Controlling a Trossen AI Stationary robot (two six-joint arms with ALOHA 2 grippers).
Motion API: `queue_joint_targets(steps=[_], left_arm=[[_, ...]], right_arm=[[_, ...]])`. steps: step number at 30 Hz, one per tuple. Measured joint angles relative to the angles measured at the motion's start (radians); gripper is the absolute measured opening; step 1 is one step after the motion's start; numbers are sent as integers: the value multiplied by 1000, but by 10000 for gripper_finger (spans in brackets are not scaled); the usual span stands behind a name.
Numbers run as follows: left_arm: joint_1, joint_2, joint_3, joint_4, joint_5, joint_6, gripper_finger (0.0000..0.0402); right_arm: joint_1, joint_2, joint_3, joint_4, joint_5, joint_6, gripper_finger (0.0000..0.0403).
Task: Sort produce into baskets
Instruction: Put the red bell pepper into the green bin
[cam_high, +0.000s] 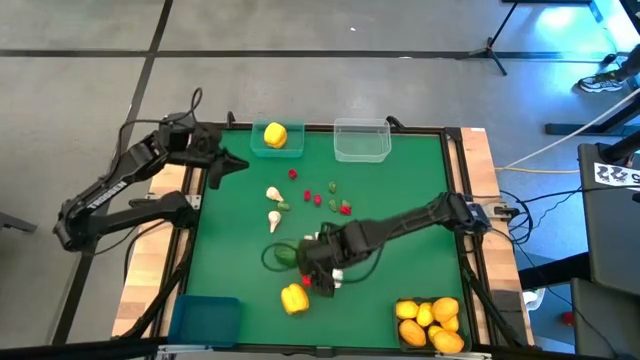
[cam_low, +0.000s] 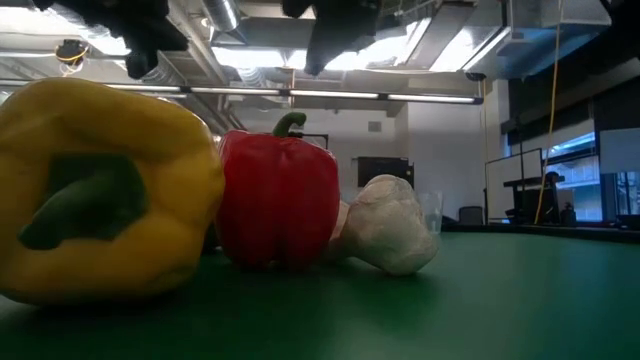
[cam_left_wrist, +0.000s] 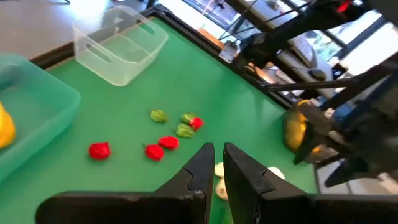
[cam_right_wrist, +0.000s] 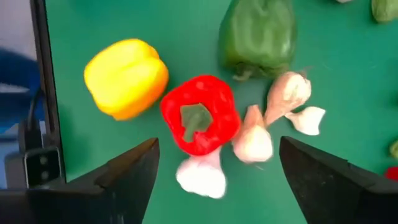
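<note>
Here my right gripper (cam_right_wrist: 214, 165) hung with fingers spread wide above the red pepper (cam_right_wrist: 200, 122), garlic (cam_right_wrist: 253, 142) crowding one side and the yellow pepper (cam_right_wrist: 126, 77) the other, so I judged the next move was a straight drop between them, while my left gripper (cam_left_wrist: 214, 163), nearly shut, drew back from near the teal basket (cam_high: 262, 150).

- The table (cam_high: 400, 190) has a green top, with a dark frame and bare wooden strips along its two sides.
- Grey floor (cam_high: 300, 60) surrounds it, crossed by dark seam lines.
- A stand's dark legs (cam_high: 493, 48) rest on the floor beyond the table.
- A person's shoe (cam_high: 600, 82) shows at the far right edge.
- Cables (cam_high: 540, 200) trail off the table's right side.
- Ceiling light strips (cam_low: 330, 96) run across the room behind.
</note>
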Motion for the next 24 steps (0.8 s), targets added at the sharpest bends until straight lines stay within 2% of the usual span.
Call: queue_joint_targets(steps=[10,17,24], left_arm=[[-54,-127,0,-6,-2,-110,33],[-55,-186,1,-112,-39,-75,33],[-55,-230,1,-186,-57,-43,33]], right_arm=[[78,0,-147,187,66,166,324],[73,0,-225,260,159,247,324],[68,0,-235,259,170,272,322]])
